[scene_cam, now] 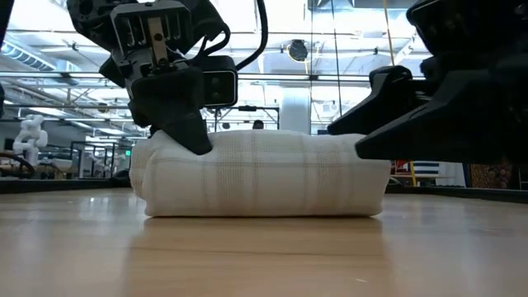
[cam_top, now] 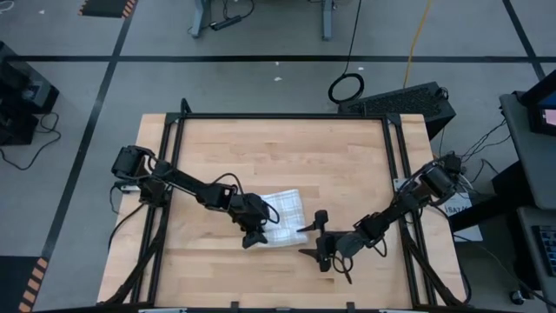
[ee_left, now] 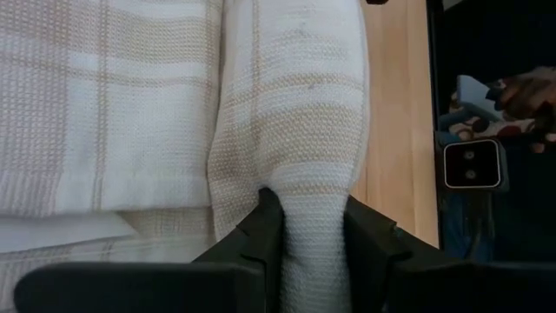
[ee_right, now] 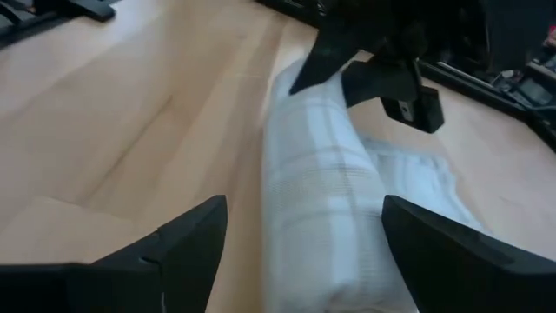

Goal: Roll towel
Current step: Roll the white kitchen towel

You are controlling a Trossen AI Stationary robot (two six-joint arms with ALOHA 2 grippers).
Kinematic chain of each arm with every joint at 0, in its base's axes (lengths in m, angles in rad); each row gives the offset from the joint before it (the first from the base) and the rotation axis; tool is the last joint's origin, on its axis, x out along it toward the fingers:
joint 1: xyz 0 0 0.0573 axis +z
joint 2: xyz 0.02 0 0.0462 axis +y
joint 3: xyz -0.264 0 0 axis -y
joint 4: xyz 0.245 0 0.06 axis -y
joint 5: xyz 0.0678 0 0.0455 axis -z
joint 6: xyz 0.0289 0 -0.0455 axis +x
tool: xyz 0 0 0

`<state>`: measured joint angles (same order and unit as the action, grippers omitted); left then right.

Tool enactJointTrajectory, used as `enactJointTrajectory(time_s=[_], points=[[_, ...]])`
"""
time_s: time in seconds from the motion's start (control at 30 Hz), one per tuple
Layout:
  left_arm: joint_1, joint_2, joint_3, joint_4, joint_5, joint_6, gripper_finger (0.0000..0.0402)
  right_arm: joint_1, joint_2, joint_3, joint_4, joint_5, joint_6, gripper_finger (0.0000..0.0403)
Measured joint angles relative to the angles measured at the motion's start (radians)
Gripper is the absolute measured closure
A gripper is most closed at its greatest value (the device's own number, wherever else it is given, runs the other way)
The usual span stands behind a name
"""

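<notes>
Near the table's (cam_top: 217,139) front edge, my left gripper (ee_left: 311,228) pinches one end of the part-rolled towel (cam_top: 285,216), whose long axis runs toward my right gripper (cam_top: 314,242), spread wide and empty beside the other end.

One towel (cam_top: 285,216) — two grippers — left (cam_top: 253,236), right (cam_top: 314,237) — one table (cam_top: 287,148)

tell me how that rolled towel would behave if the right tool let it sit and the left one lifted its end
Likely floppy: the towel is thin woven cloth, already puckering where the left tool pinches it. It would probably sag and start to unroll, since nothing binds the roll. It looks light, and the open right tool isn't holding it.
</notes>
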<state>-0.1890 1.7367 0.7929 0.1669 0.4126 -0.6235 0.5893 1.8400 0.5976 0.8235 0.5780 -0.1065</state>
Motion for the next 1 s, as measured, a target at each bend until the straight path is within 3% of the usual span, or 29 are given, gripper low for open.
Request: enactJointTrajectory(time_s=[0.17, 0.43, 0.6, 0.73, 1.0], points=[[0.000, 0.000, 0.001, -0.025, 0.004, 0.000, 0.0311, -0.024, 0.000, 0.000, 0.028, -0.027, -0.037, 0.0104], [-0.001, 0.000, 0.002, -0.037, 0.001, 0.001, 0.0311, -0.117, 0.001, 0.000, -0.014, -0.221, 0.111, 0.0105], [-0.001, 0.000, 0.002, -0.041, -0.022, 0.001, 0.0311, -0.137, 0.001, 0.000, -0.007, -0.241, 0.164, 0.0112], [-0.002, 0.000, 0.002, -0.040, -0.054, 0.022, 0.0311, -0.142, 0.001, 0.000, -0.019, -0.241, 0.227, 0.0150], [-0.002, -0.001, 0.000, -0.030, -0.121, 0.060, 0.0288, -0.152, 0.000, 0.000, -0.059, -0.242, 0.328, 0.0272]])
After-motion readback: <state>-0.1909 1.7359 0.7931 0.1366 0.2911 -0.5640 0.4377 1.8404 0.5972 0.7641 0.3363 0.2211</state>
